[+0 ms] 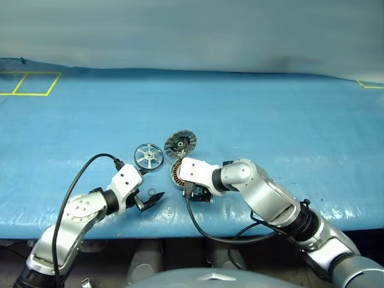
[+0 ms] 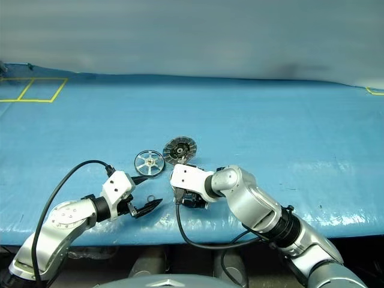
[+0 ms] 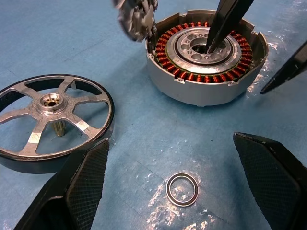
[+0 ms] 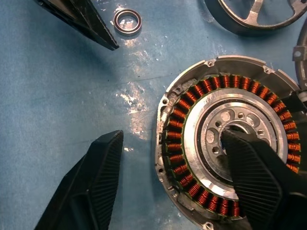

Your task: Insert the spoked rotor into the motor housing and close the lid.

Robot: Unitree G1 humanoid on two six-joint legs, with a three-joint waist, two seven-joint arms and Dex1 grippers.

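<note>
I'm seeing my right gripper (image 4: 170, 179), spread apart, straddling the one motor housing (image 4: 192, 143) wall; one spoked rotor (image 1: 148, 157) lying left, beyond my wide-spread left gripper (image 3: 175, 184).

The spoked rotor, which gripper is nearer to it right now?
Left. The left gripper sits just beside the spoked rotor, open. The right gripper is over at the motor housing, one finger in its centre.

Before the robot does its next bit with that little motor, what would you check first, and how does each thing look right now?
1. Motor housing open, copper windings exposed: ok.
2. Lid swung up off the housing: ok.
3. Spoked rotor lying free on the blue sheet, not gripped: ok.
4. Left pincer open, empty: ok.
5. Right pincer clear of the housing: not ok, one finger sits in its centre.
6. Small loose ring out of the way: not ok, it lies between the left pincer's fingers.
</note>
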